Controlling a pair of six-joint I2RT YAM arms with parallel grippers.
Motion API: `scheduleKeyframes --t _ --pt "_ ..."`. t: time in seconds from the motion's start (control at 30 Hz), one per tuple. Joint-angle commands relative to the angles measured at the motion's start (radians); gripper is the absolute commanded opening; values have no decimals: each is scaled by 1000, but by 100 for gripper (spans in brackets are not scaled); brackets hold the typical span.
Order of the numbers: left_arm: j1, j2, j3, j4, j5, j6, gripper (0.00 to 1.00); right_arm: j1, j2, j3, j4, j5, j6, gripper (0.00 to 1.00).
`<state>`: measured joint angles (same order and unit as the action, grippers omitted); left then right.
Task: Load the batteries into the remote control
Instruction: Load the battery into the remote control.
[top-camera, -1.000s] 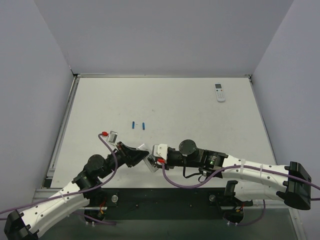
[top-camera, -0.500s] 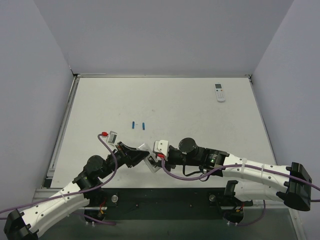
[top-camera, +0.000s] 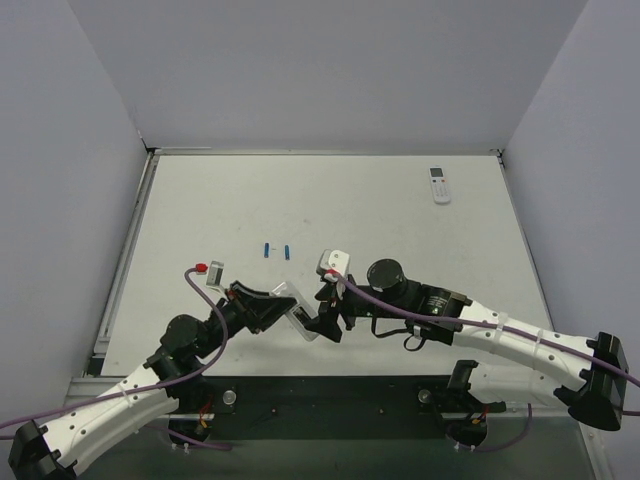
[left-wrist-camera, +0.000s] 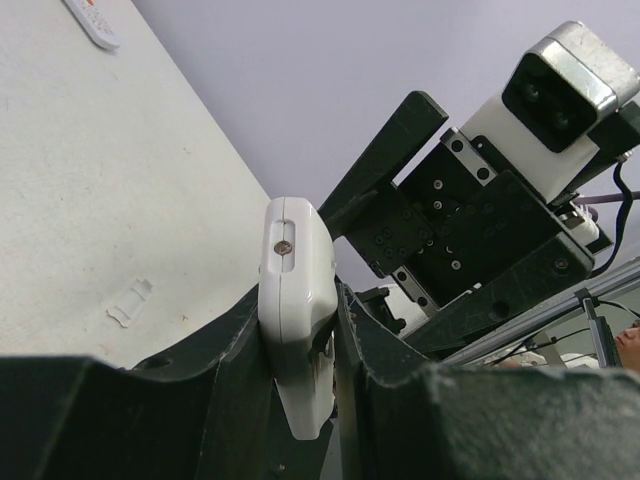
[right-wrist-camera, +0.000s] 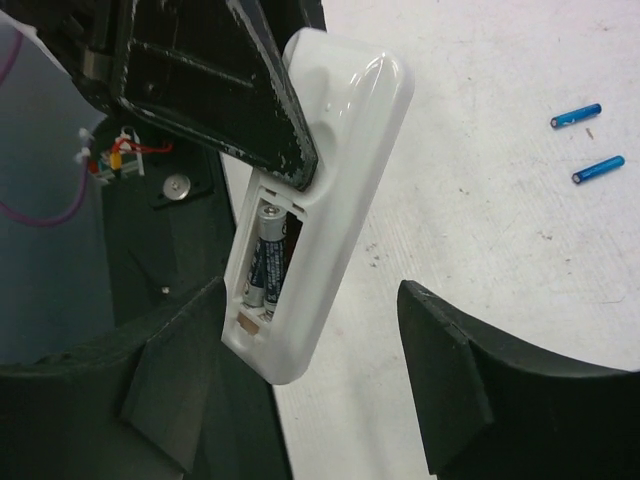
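Note:
My left gripper (left-wrist-camera: 300, 300) is shut on the slim white remote control (left-wrist-camera: 296, 290), holding it on edge well above the table. In the right wrist view its back (right-wrist-camera: 330, 190) faces me with the battery compartment (right-wrist-camera: 268, 262) uncovered and two dark cells inside. My right gripper (right-wrist-camera: 310, 300) stands open around the remote's lower end, its right finger well clear of it. Two blue batteries (top-camera: 267, 249) (top-camera: 287, 250) lie side by side on the table beyond both grippers, also in the right wrist view (right-wrist-camera: 576, 116) (right-wrist-camera: 598, 169).
A second white remote (top-camera: 439, 184) with a small screen lies at the far right of the table. A small white cover piece (left-wrist-camera: 131, 302) lies flat on the table close to the left gripper. Grey walls close off the left, back and right sides.
My right gripper has opened and its wrist has turned. My left gripper still holds the remote and has shifted only slightly.

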<state>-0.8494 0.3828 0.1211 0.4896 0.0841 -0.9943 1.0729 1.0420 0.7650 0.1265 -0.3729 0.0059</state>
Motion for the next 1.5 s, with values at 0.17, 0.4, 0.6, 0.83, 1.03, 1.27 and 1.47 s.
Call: scheduleKeyframes --t 0.17,0.4,0.6,0.83,1.03,1.27,1.47 --pt "-2 -1 20 92 -33 -30 0 -11 -25 68 71 121 304 64" --pt "-4 -1 17 89 -44 -43 0 -22 18 51 136 186 463 63" --pt "-4 -2 12 87 -52 -50 0 -24 47 54 168 146 497 62" --pt "-2 -12 11 79 -63 -60 0 -24 50 48 159 131 500 60" --pt "-4 -16 11 79 -67 -63 0 -22 47 39 153 124 505 58" --pt "-4 -21 9 76 -70 -69 0 -24 44 37 153 123 508 57" --pt "-2 -24 9 75 -72 -72 0 -25 47 33 153 121 506 56"
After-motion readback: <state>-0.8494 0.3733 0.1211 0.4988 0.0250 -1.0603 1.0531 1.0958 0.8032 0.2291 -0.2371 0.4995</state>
